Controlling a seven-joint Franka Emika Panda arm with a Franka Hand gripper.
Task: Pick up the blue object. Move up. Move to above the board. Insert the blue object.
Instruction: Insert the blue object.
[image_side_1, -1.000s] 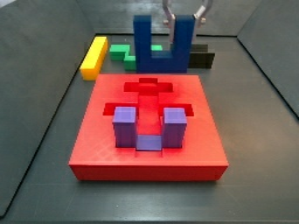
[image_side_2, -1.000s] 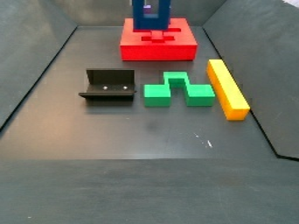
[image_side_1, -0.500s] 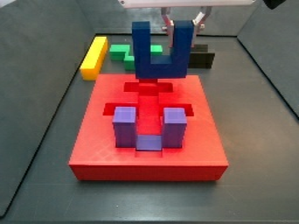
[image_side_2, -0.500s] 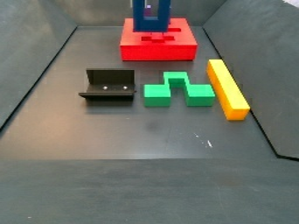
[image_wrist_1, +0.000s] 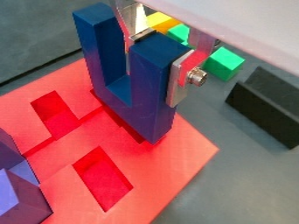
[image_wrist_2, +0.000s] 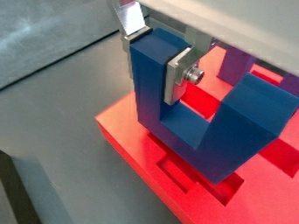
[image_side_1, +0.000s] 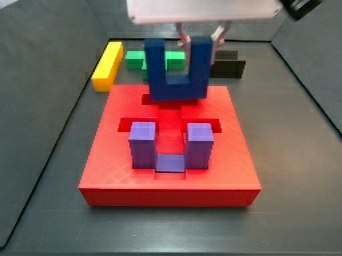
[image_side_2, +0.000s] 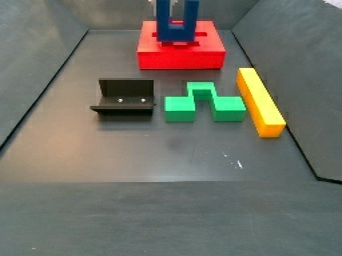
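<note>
The blue object (image_side_1: 175, 70) is a navy U-shaped block held upright with its base just above the cross-shaped recess at the far end of the red board (image_side_1: 107, 170). My gripper (image_side_1: 201, 42) is shut on one of its prongs. In both wrist views the silver fingers (image_wrist_1: 184, 77) (image_wrist_2: 177, 75) clamp that prong of the blue object (image_wrist_1: 128, 79) (image_wrist_2: 198, 118) from both sides, over the board (image_wrist_1: 181, 162) (image_wrist_2: 135, 140). In a side view the blue object (image_side_2: 175, 20) hangs just above the board (image_side_2: 181, 52). The base is not seated yet.
A purple U-shaped block (image_side_1: 171, 146) sits in the board's near recess. On the floor are a green block (image_side_2: 205, 103), a yellow bar (image_side_2: 259, 100) and the fixture (image_side_2: 123, 98). Dark walls enclose the floor.
My gripper has come down with the blue object, from above the board's far end to just above the recess there. Nothing else has moved.
</note>
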